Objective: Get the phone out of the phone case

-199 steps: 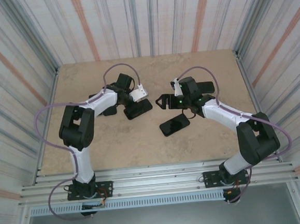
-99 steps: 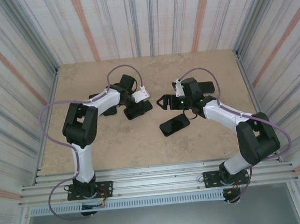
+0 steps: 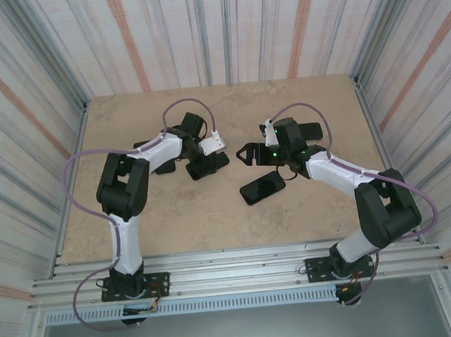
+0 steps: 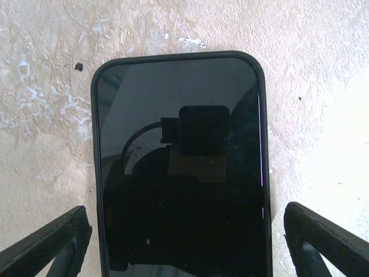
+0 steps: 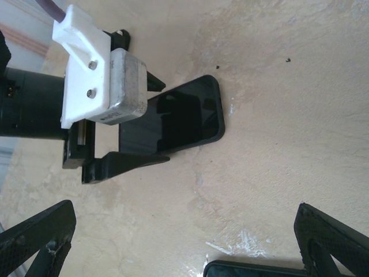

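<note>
A black phone in its dark phone case point(image 4: 179, 161) lies screen up on the tan table, also seen as the phone point(image 3: 207, 165) from above and the phone point(image 5: 184, 118) from the right wrist. My left gripper point(image 4: 185, 213) is open and straddles its near end, one finger point(image 4: 55, 242) on each side with a gap to the case rim. The left gripper point(image 3: 209, 159) sits low over it. My right gripper point(image 3: 244, 153) is open and hangs above bare table to the right, with its gripper point(image 5: 184, 248) facing the left one and nothing between the fingers.
A second flat black phone-like slab point(image 3: 262, 187) lies just in front of the right gripper; its corner point(image 5: 253, 270) shows at the bottom of the right wrist view. Striped walls enclose the table point(image 3: 136, 222) on three sides.
The left arm has shifted slightly to the right with its gripper staying over the cased phone, and its fingers have narrowed a little. The right arm has barely moved.
</note>
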You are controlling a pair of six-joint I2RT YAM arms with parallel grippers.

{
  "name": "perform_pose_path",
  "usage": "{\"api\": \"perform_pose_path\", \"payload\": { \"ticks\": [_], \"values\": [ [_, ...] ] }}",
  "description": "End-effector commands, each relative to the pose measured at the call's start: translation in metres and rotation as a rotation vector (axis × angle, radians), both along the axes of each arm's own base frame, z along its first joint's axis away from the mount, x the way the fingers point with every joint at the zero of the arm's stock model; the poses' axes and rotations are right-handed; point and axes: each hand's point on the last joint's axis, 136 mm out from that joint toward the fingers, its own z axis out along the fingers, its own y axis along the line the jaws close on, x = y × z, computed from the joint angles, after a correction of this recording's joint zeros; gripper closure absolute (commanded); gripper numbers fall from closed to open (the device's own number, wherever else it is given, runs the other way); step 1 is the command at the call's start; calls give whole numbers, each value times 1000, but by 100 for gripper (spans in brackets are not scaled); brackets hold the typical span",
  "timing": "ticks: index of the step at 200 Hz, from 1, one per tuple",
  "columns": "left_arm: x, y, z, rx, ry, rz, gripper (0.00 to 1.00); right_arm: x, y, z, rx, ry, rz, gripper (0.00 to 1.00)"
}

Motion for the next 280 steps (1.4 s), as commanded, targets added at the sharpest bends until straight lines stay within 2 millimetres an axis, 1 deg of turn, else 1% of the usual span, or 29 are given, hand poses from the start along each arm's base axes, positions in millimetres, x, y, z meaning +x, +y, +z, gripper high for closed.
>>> {"api": "perform_pose_path", "payload": {
  "ticks": [1, 21, 23, 26, 53, 74, 96, 120, 131, 159, 168, 170, 173, 203, 238, 280],
  "values": [
    [-3, -2, -8, 44, 11, -32, 11, -1, -1, 6, 32, 5, -4, 1],
    [-1, 0, -6, 57, 5, -27, 11, -2, -1, 7, 33, 3, -4, 1],
    [-3, 1, -15, 67, 24, -28, 11, -1, -2, 7, 33, 3, -5, 0],
    [-3, 1, -18, 72, 30, -28, 11, -2, -1, 7, 35, 3, -5, 0],
    [-5, 2, -21, 79, 44, -26, 13, -1, -2, 6, 41, 7, -6, 0],
    [-6, 5, -26, 95, 52, -26, 16, -1, -1, 7, 48, 7, -4, 0],
    [-10, 8, -31, 119, 64, -33, 21, -1, 0, 8, 54, 5, -2, 0],
    [-11, 9, -30, 129, 65, -36, 33, -1, 0, 9, 61, 7, -5, 0],
    [-8, 9, -24, 129, 51, -36, 35, 0, -1, 9, 66, 7, -9, 0],
    [-4, 5, -6, 118, 14, -51, 36, 2, -4, 8, 95, 17, -24, 0],
    [-3, 3, -4, 110, 14, -55, 36, 3, -4, 8, 108, 21, -29, 0],
    [-2, 2, 6, 99, -4, -56, 36, 3, -4, 8, 111, 24, -29, 0],
    [-1, 1, 13, 90, -15, -60, 36, 4, -5, 8, 116, 23, -31, 0],
    [1, -6, 41, 69, -63, -87, 37, 6, -9, 4, 150, 46, -48, 1],
    [-10, -14, 71, 52, -90, -136, 38, 9, -9, -1, 201, 76, -55, 4],
    [-25, -26, 100, 6, -128, -186, 39, 13, 7, -6, 286, 121, -31, 7]
  ]
}}
